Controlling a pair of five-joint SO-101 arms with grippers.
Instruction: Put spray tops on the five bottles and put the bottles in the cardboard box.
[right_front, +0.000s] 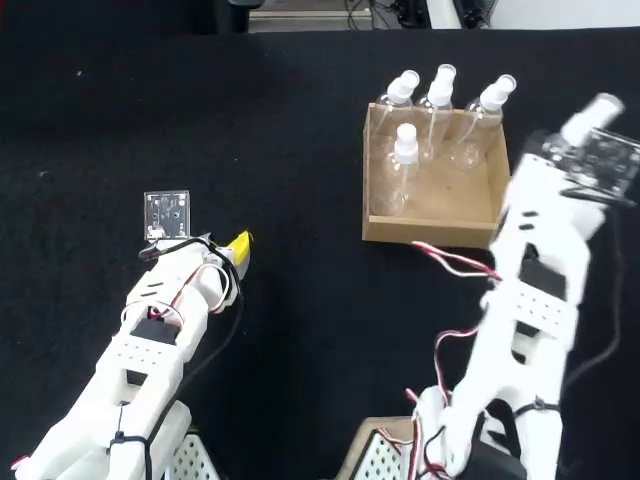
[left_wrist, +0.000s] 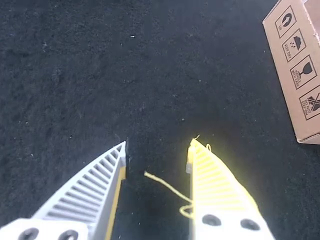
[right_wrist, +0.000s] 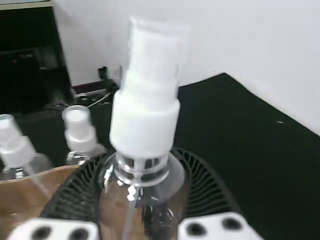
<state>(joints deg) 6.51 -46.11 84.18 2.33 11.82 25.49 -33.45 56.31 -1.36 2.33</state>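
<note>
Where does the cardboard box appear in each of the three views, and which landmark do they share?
High view: cardboard box right of centre, in the upper half.
Left wrist view: one printed side wall of the box, beyond the open left end effector.
Right wrist view: the box's brown wall, behind the held bottle.
Shared landmark: the black table cover.

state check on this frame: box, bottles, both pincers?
cardboard box: top open, partly filled.
four bottles: capped, upright inside the cardboard box.
fifth bottle: capped, held outside the cardboard box.
right pincer: shut on the fifth bottle.
left pincer: open, empty.
</note>
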